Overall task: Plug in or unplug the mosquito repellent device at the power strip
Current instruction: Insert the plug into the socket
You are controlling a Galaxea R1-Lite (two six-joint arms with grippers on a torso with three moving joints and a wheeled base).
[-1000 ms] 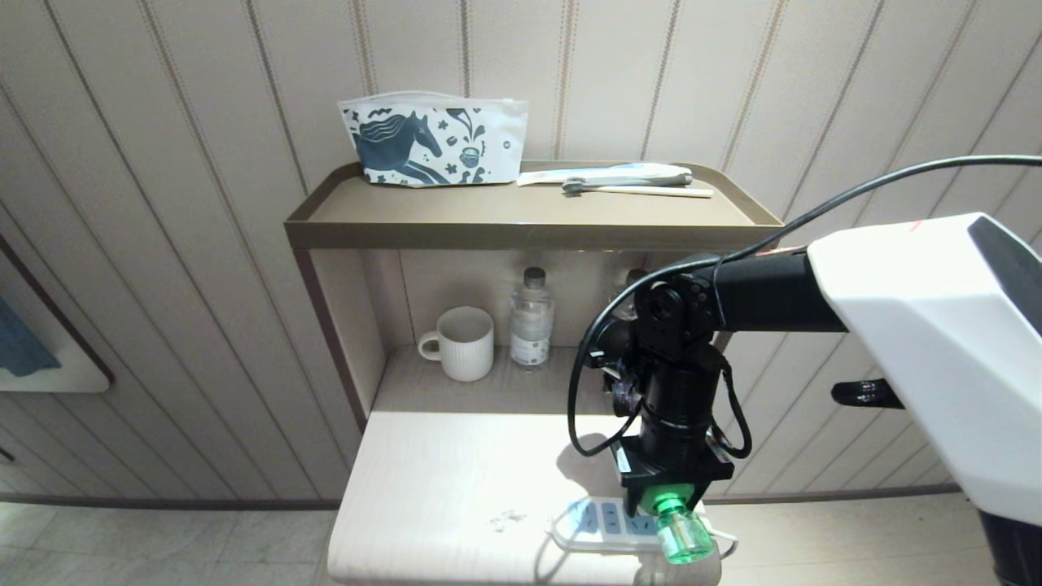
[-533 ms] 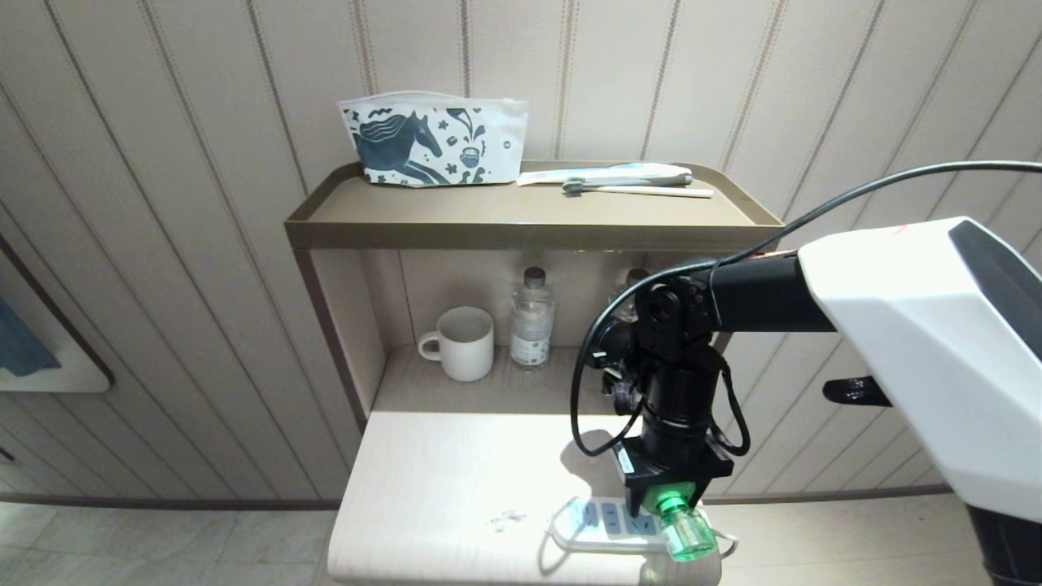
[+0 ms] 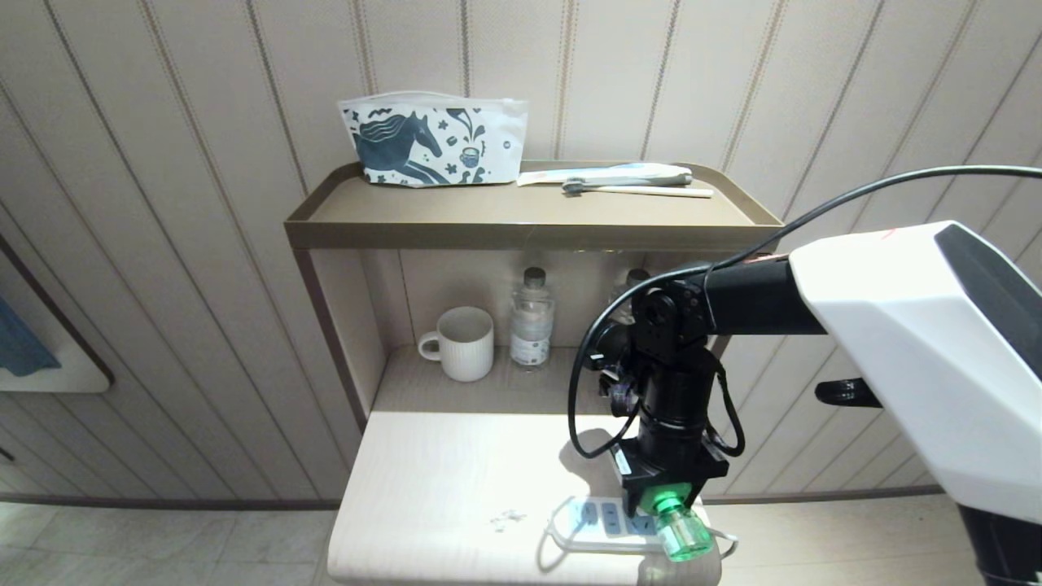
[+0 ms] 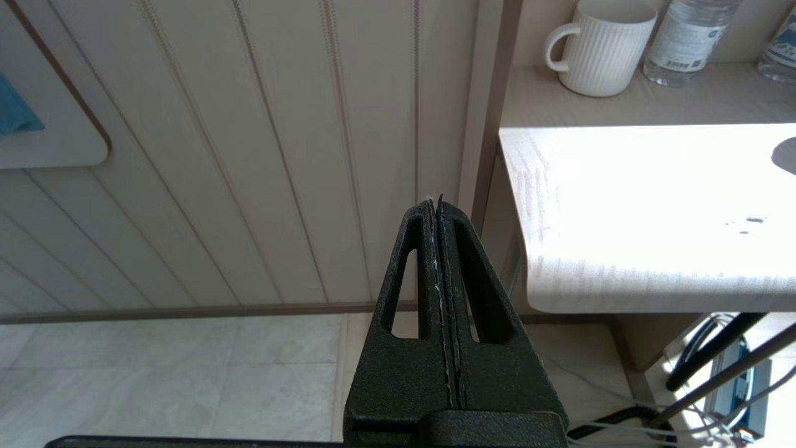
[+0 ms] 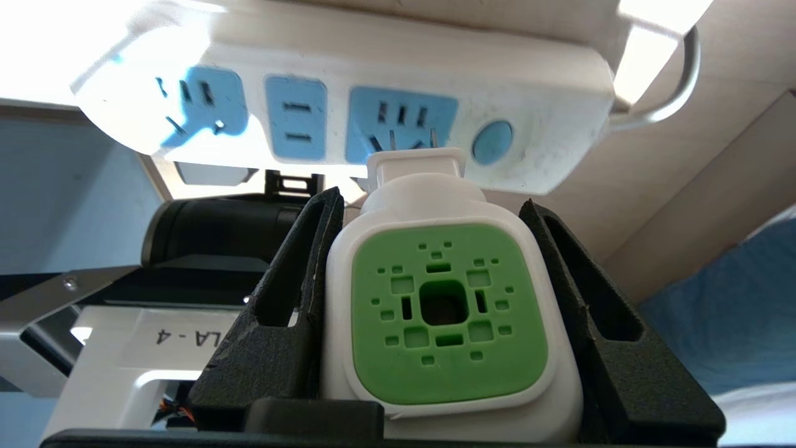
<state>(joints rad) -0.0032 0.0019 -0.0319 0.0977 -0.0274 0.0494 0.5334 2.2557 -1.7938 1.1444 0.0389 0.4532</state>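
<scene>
Mosquito repellent device [image 5: 448, 311] clamped tight in the right gripper [image 5: 432, 199], one black finger pressed on each white side, green face toward the wrist camera. Held at the near right end of the table [image 3: 440, 488], right over the power strip [image 5: 348, 118], little green bottle sticking out toward the robot. Plug end up against the socket group next to the round blue button [image 5: 492, 142]. Two metal prongs showing bare at the slots, so likely not pushed all the way in; hard to say whether going in or coming out. If plugging in: line both prongs up with the two slots, then push straight, no tilting, or else bent prongs or a sliding strip. If unplugging: pull straight off and hold on tight. Left gripper [image 4: 438, 205] parked off to the left, beside the table edge and above the floor, fingers pressed together, holding nothing. Pale wood table, bright with light. Behind it, a low shelf with a white mug [image 3: 464, 342] and a water bottle [image 3: 531, 321]. Up top, a brown tray shelf [image 3: 505, 216] with a horse-print pouch [image 3: 431, 142] and a toothbrush [image 3: 643, 191]. Striped wall panels all round, pale floor tiles [image 3: 163, 537] below.
</scene>
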